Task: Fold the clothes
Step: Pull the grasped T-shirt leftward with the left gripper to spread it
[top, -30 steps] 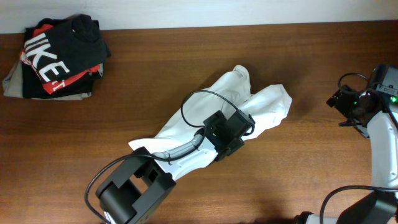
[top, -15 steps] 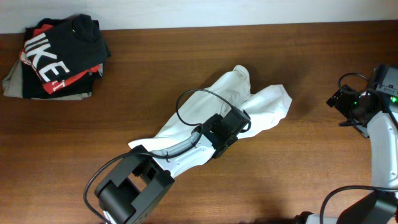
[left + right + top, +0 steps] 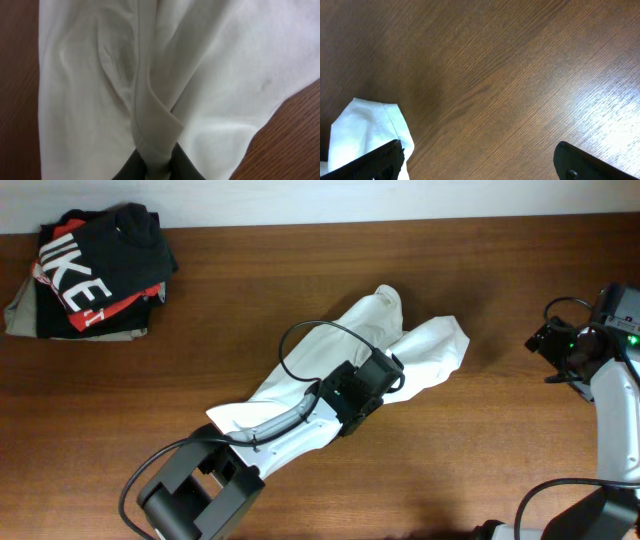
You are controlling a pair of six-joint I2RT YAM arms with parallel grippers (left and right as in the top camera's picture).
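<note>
The white T-shirt lies bunched in a long diagonal strip across the middle of the counter. It runs from the lower centre of the overhead frame up to two rounded lobes right of centre. The left gripper sits on the strip's middle. In the left wrist view its jaws are clenched on a raised ridge of the white fabric, which rises out from between the two dark tips at the bottom edge.

A second ago the same jaws stood spread over the cloth. Since then they have closed, the gripper has edged slightly toward the lower left, and the arm's base has slid further into the lower-left corner. The cable looping over the shirt has shifted with it. The shirt's outline is almost unchanged.

The right gripper stays at the right edge, well apart from the shirt. Its jaws are spread wide over bare wood, with one corner of white fabric at the lower left of its wrist view. At the upper left, the black shirt on the grey-olive garment has not moved.
</note>
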